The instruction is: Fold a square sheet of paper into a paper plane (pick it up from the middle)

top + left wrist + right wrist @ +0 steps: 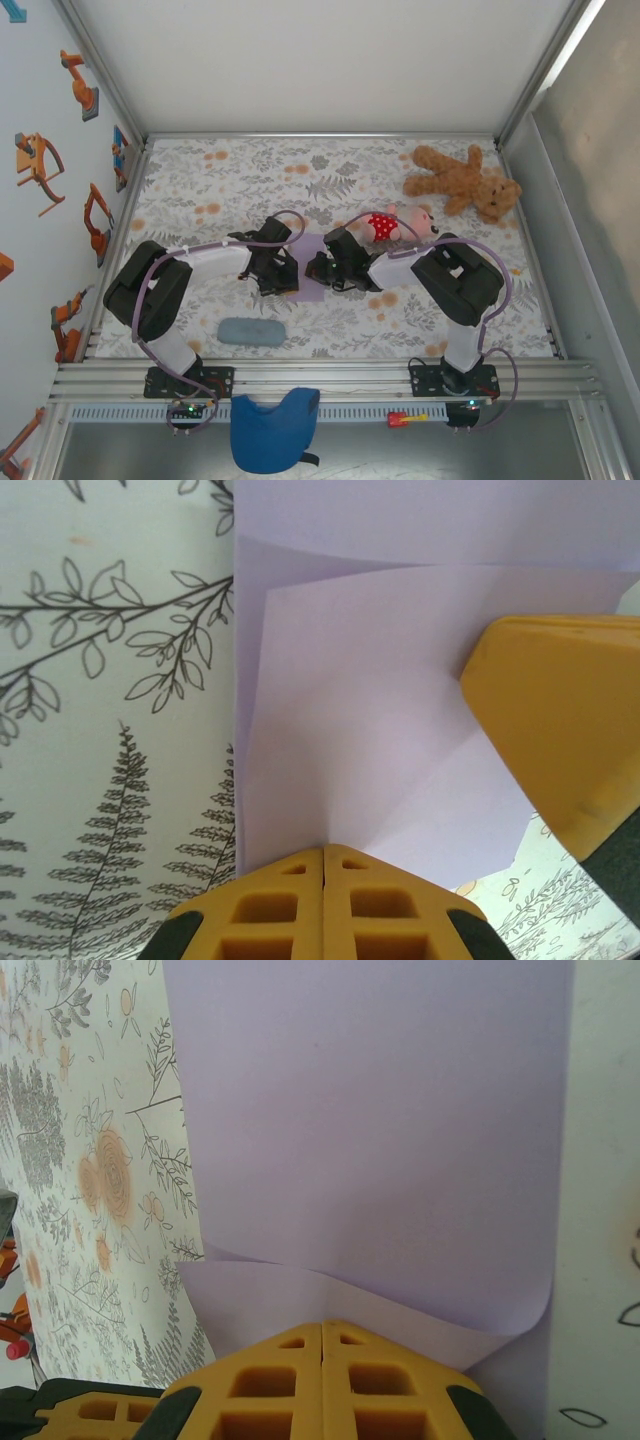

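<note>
The square sheet of paper is pale lavender and lies mid-table between my two grippers. My left gripper is shut, its yellow tips pinching the sheet where a raised flap creases up from them. My right gripper faces it from the other side, its finger showing over the paper in the left wrist view. In the right wrist view the shut right gripper rests against a curled-over flap of the sheet. Whether paper sits between the right jaws is hidden.
A brown teddy bear lies at the back right, a small doll in red just behind my right arm. A grey-blue oblong pad lies near the front left. A blue cloth piece hangs off the front rail.
</note>
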`<state>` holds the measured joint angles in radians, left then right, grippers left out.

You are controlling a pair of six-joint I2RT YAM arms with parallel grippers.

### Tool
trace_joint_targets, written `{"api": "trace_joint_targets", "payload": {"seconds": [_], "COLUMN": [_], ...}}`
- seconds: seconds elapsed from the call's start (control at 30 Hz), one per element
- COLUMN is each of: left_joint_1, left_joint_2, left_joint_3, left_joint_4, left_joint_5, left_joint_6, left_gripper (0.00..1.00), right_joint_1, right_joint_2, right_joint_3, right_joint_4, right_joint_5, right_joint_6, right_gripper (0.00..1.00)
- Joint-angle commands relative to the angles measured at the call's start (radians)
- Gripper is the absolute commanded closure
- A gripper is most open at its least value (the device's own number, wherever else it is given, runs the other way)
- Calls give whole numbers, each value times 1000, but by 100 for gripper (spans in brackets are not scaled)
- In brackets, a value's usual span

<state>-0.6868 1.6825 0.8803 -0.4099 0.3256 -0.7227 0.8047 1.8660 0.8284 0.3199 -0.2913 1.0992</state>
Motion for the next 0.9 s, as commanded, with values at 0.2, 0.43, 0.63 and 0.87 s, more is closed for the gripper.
{"api": "trace_joint_targets", "payload": {"seconds": [0.2,0.43,0.63,0.87], "left_joint_1": [-3,-5,-7,-20], "left_joint_2": [-14,-55,-154,-177], "left_joint_3": [-9,-37,-24,1], "left_joint_4": [-189,-234,-230,-109], "left_joint_5": [-64,-80,-112,-70], "left_joint_6": [61,60,36,-23], "left_gripper": [99,99,99,98], "right_joint_1": [-9,-10,-10,-10], "right_joint_2": [87,89,92,96], "right_joint_3": [-35,-34,-31,-35], "right_joint_4": [-217,-217,-217,-214], "right_joint_5": [57,57,56,57], "right_joint_6": [-9,-9,-9,-4], "right_gripper": [100,100,100,100]}}
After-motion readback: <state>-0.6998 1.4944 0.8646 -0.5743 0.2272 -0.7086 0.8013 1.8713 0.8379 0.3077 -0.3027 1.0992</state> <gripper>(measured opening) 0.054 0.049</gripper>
